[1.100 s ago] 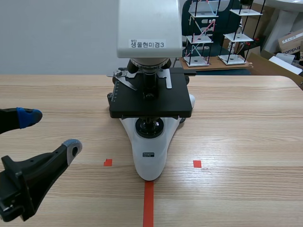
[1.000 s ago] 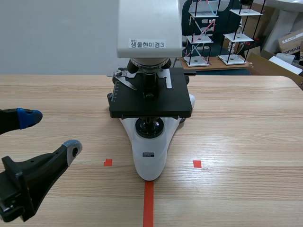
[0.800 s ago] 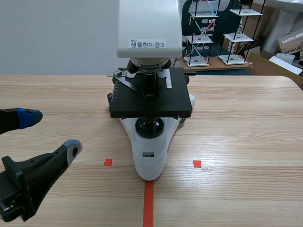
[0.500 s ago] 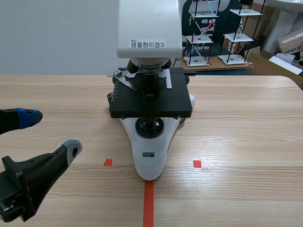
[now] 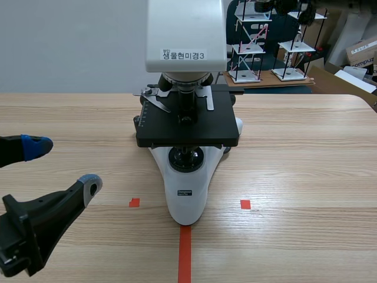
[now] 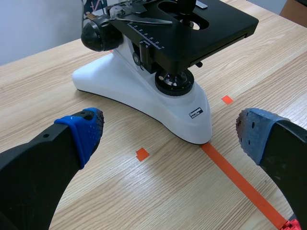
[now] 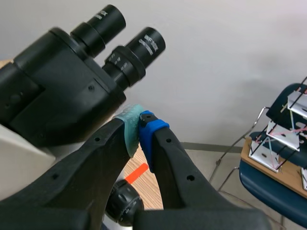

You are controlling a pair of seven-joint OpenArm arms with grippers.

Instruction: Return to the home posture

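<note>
A white microscope (image 5: pixel 187 194) with a black stage (image 5: pixel 188 127) stands in the middle of the table. My left gripper (image 5: pixel 65 165) hangs low at the table's front left, open, with nothing between its fingers. In the left wrist view the microscope base (image 6: pixel 144 93) lies ahead of the open left gripper (image 6: pixel 170 130). My right gripper (image 7: pixel 139 132) is shut on nothing, raised beside the microscope's black head, just below the two eyepieces (image 7: pixel 129 52). A dark part of the right arm (image 5: pixel 283 5) shows at the scene view's upper edge.
Orange-red tape marks (image 5: pixel 184 253) lie in front of the microscope. Behind the table stand wire racks (image 5: pixel 253 47) on a wooden board, and a cardboard box (image 5: pixel 362 53). A blue chair (image 7: pixel 273 187) is beyond the right gripper.
A dark part of the right arm has come into sight at the scene view's upper right. The left gripper and the microscope have not moved.
</note>
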